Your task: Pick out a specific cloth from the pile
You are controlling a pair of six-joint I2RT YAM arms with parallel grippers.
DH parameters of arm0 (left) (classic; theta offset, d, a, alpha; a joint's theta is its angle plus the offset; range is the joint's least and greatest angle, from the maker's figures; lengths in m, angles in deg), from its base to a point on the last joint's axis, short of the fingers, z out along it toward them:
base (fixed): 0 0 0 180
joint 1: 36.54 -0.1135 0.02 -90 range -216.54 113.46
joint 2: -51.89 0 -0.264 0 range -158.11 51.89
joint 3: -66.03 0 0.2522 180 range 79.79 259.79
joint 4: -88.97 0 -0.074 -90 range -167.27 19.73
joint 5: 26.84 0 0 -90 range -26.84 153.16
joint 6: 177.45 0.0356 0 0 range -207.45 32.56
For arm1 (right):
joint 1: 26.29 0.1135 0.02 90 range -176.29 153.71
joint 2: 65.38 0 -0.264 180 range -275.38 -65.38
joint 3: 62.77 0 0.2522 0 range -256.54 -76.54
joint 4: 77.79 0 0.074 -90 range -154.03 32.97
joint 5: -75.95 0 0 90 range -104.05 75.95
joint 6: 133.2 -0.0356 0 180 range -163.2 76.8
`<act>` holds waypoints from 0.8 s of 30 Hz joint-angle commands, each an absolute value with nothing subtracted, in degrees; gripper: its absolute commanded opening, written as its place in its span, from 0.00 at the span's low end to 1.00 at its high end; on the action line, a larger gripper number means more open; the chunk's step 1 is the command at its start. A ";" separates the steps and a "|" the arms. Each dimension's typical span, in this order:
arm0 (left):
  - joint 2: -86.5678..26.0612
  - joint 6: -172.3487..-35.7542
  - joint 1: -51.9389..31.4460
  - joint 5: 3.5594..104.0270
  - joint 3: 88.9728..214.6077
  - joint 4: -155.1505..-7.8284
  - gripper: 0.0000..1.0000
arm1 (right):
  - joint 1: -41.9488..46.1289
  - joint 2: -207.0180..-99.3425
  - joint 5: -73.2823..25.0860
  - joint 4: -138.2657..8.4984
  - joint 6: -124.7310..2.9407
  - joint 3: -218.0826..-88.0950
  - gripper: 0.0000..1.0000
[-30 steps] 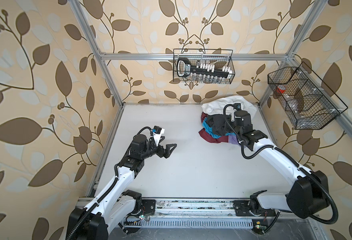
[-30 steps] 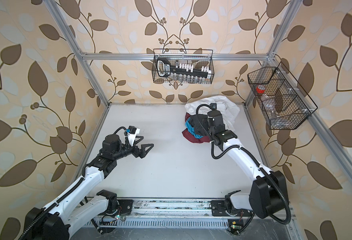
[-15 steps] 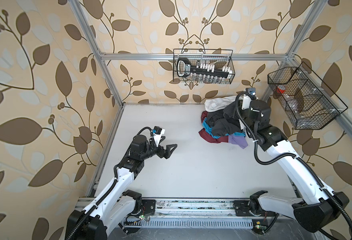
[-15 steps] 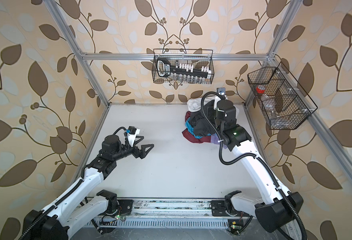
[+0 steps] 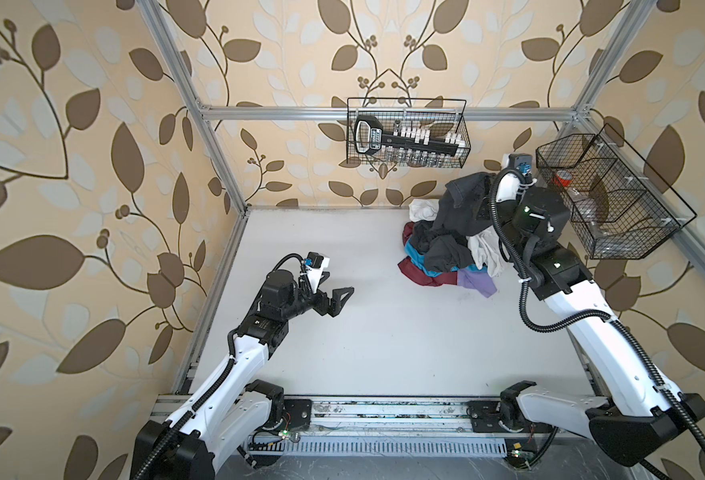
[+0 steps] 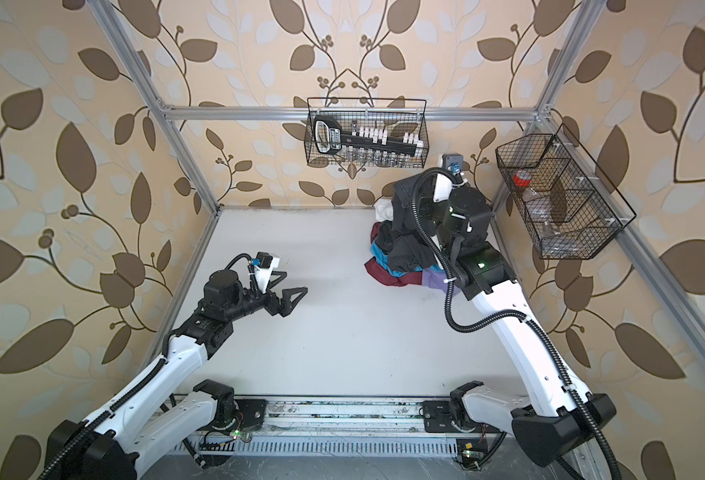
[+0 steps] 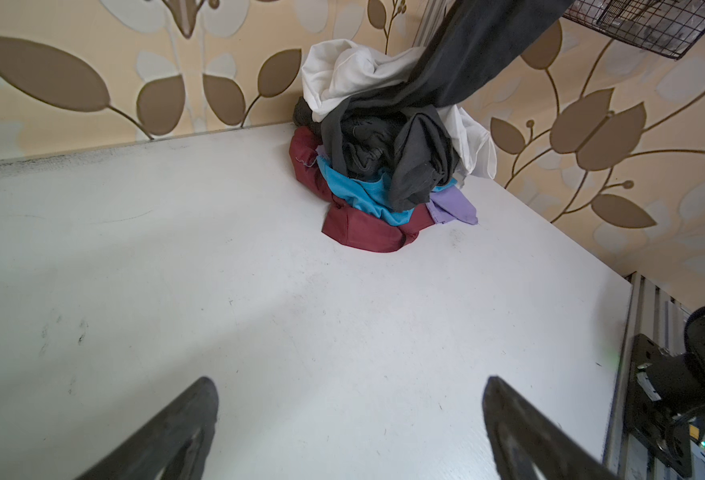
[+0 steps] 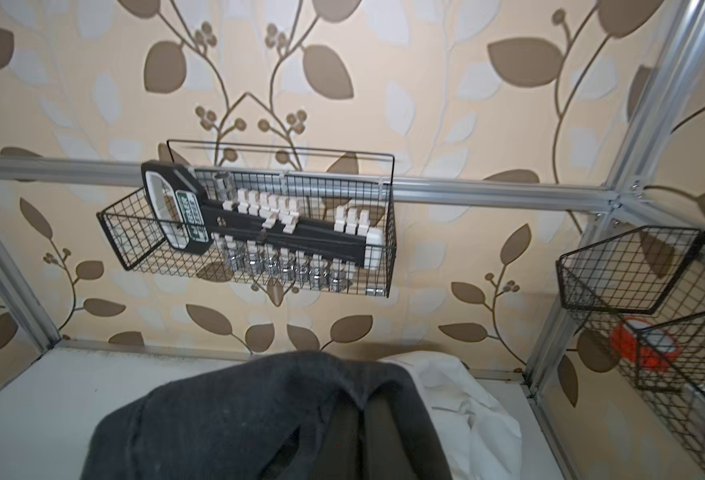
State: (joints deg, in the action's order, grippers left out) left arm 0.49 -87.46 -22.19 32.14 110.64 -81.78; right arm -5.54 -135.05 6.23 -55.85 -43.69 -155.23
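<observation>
White laminate surface [image 5: 384, 332] lies mostly bare, and the pile [image 7: 384, 178] is heaped in its far right corner, against both walls. Largest in the heap is the white garment [image 7: 342, 70] at the back. A maroon garment [image 7: 363, 235], a bright blue one [image 7: 363, 199] and a lilac scrap [image 7: 454, 208] spread out at the front edge.

Over these runs the cloth [image 7: 463, 58], a charcoal, near-black garment. One long band of it is held up above the heap and stretches on a slant from high by the right wall down into the pile, where its other part sits bundled on the blue and maroon pieces. Its long axis therefore runs from the raised end down and inward to the bundle, so the bundle lies below the right pincer [image 8: 361, 434] and toward the middle of the surface. As I judge it, the coming pull has to follow that line up and away until the low part comes free (the white garment touches the band and may be dragged along).

That right pincer is the nearer by far. Its jaws are pressed together under the draped charcoal fabric, pinching the cloth's upper end.

Across the bare surface, well apart from the pile, the left pincer [image 7: 348, 386] hovers with jaws spread wide, holding and touching nothing.
</observation>
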 commanded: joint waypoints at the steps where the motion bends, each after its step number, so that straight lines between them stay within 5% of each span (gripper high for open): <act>1: 0.57 -86.13 -21.51 32.14 110.62 -83.60 0.99 | -4.88 -138.61 1.12 -55.85 -45.68 -149.57 0.00; 9: 0.18 -85.81 -21.51 32.40 110.64 -83.51 0.99 | -3.40 -151.78 -3.93 -52.96 -45.26 -148.34 0.00; 16: -0.07 -85.60 -21.51 32.49 110.64 -83.42 0.99 | -2.74 -155.74 3.60 -51.99 -45.59 -144.19 0.00; 22: -0.18 -85.62 -21.51 32.48 110.71 -83.34 0.99 | -3.60 -158.88 7.50 -50.26 -47.01 -141.62 0.04; 24: -0.06 -85.60 -21.51 32.49 110.59 -83.33 0.99 | -4.26 -159.72 7.96 -50.23 -47.95 -141.13 0.12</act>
